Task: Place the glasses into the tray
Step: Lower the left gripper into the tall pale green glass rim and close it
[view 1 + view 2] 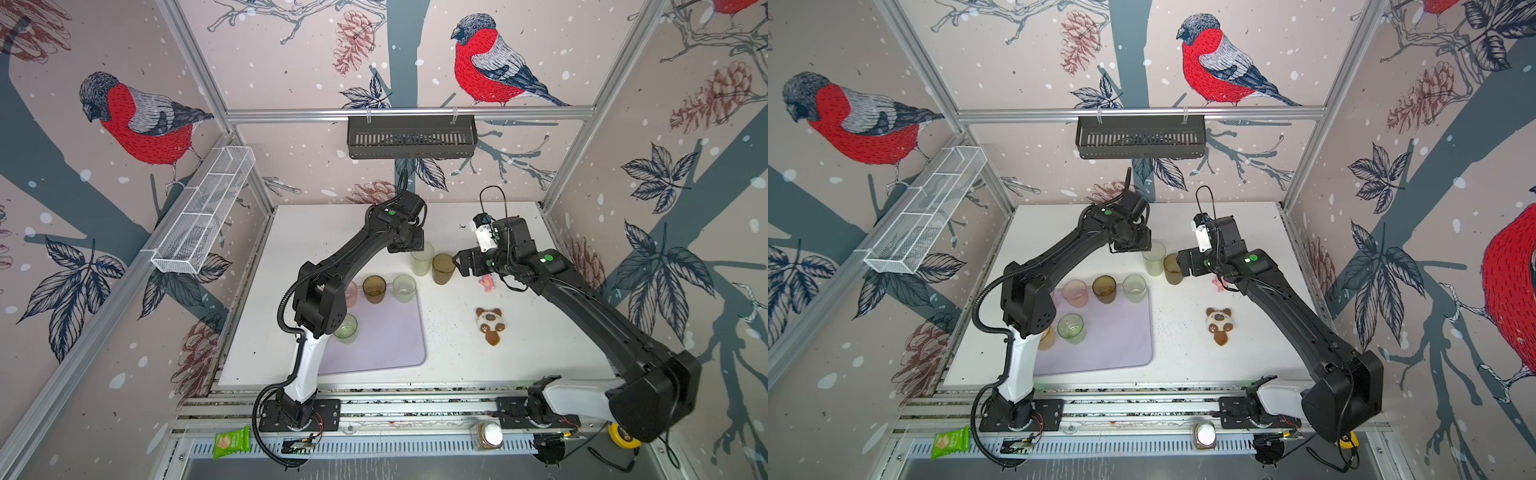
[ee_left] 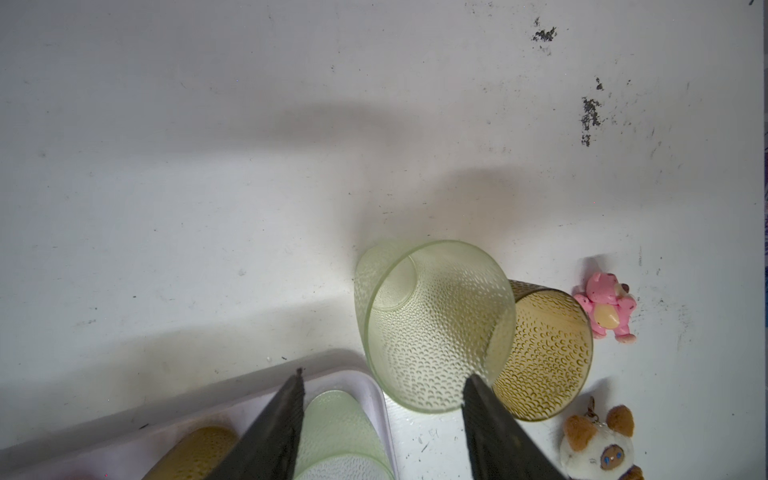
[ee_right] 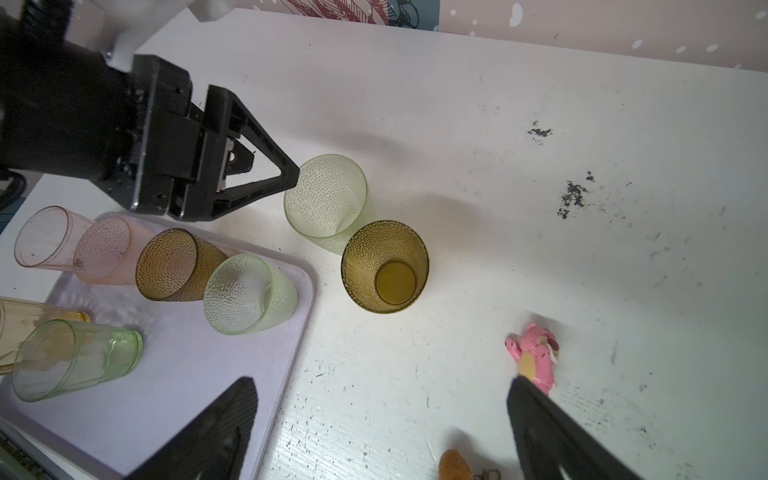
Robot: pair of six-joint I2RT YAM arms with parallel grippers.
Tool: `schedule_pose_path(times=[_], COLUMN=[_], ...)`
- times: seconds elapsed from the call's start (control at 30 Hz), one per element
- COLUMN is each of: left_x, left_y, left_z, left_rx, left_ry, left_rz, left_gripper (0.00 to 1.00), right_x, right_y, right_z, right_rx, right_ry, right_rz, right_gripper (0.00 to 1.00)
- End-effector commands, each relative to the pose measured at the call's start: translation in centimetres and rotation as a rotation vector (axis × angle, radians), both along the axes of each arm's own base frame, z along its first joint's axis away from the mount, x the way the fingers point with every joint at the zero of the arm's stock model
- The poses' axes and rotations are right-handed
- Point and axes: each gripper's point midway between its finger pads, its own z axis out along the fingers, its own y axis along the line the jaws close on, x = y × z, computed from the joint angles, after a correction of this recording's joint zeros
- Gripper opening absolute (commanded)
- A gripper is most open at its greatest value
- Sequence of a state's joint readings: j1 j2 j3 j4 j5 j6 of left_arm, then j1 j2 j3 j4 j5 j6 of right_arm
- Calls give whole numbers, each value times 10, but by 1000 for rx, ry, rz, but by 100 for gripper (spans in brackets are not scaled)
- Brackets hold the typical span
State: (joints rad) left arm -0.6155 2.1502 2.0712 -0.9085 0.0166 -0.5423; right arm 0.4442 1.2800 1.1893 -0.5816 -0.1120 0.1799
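Dimpled pale green glass (image 3: 326,199) stood touching brown-olive glass (image 3: 384,266) on tabletop (image 3: 540,124), just beyond far right corner of lavender tray (image 3: 187,374). Other glasses (image 3: 249,295) stood on the tray. Left pincer (image 2: 383,374) had yet to straddle the green one, jaws parted, gripping nothing; only right wrist view showed one finger (image 3: 286,174) touching its rim. Right pincer (image 3: 382,382) gaped wide, empty.

Both top views look down from high over the near edge of the table (image 1: 519,353), facing the back wall, with both arms in frame. Each wrist camera peers closely past its own fingertips. The two wrist views share the pale green glass (image 2: 432,324) and brown glass (image 2: 548,353), just ahead of the left gripper (image 2: 384,376) and farther ahead of the right gripper (image 3: 380,381).
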Motion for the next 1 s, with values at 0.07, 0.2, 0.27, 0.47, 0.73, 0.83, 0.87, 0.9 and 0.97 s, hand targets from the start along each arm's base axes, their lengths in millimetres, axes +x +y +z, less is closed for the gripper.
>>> schedule_pose_path(times=[0.07, 0.2, 0.27, 0.47, 0.73, 0.83, 0.87, 0.9, 0.97], left_x=[2, 6, 7, 10, 12, 12, 12, 13, 12], left_y=[3, 1, 0, 0, 1, 1, 1, 1, 0], left_z=[-12, -17, -21, -28, -37, -40, -40, -40, -41], left_rx=[42, 45, 50, 65, 79, 81, 82, 83, 83], left_ry=[15, 19, 22, 27, 38, 41, 41, 42, 43], left_rz=[3, 5, 5, 9, 14, 15, 15, 16, 15], left_gripper=[58, 55, 53, 46, 39, 36, 35, 34, 32], right_x=[0, 1, 1, 0, 1, 1, 1, 0, 1], right_y=[-2, -4, -5, -8, -10, -11, -11, -11, -11], right_z=[6, 4, 4, 14, 18, 18, 18, 18, 18], right_rx=[6, 3, 4, 12, 15, 16, 16, 16, 17], right_ry=[-35, -33, -34, -64, -80, -80, -82, -81, -81], right_rz=[13, 8, 4, -1, -5, -5, -4, -4, -6], right_gripper=[97, 98, 99, 100, 100, 100, 100, 100, 100])
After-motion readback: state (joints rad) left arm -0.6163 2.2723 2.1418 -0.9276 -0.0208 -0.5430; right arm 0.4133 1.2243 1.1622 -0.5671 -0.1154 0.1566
